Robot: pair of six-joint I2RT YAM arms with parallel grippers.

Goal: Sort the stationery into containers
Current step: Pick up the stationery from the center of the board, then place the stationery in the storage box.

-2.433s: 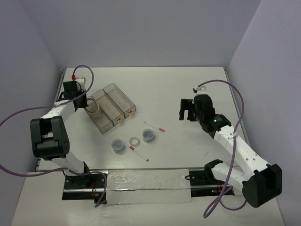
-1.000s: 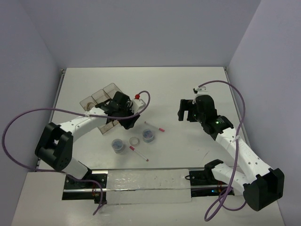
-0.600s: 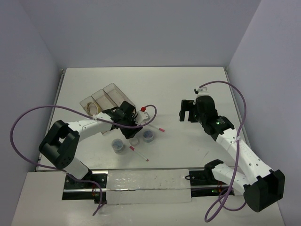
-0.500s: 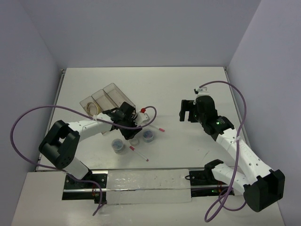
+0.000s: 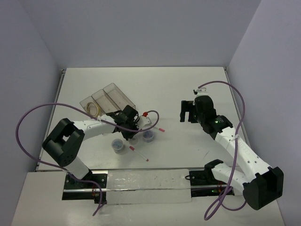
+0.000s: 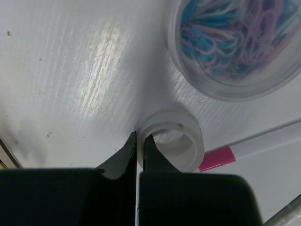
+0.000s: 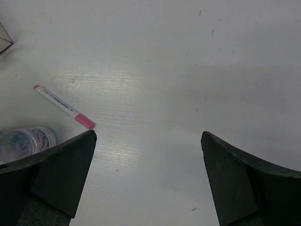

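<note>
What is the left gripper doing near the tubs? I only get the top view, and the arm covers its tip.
Observer: Left wrist view: the left gripper is shut, tips at the rim of the white tape ring; whether it pinches the wall I cannot tell.
Operator: What's in the tub beside it?
Observer: Blue and pink paper clips.
Operator: And the right gripper?
Observer: The right gripper is open and holds nothing; a pink-capped pen lies off to its side.
</note>
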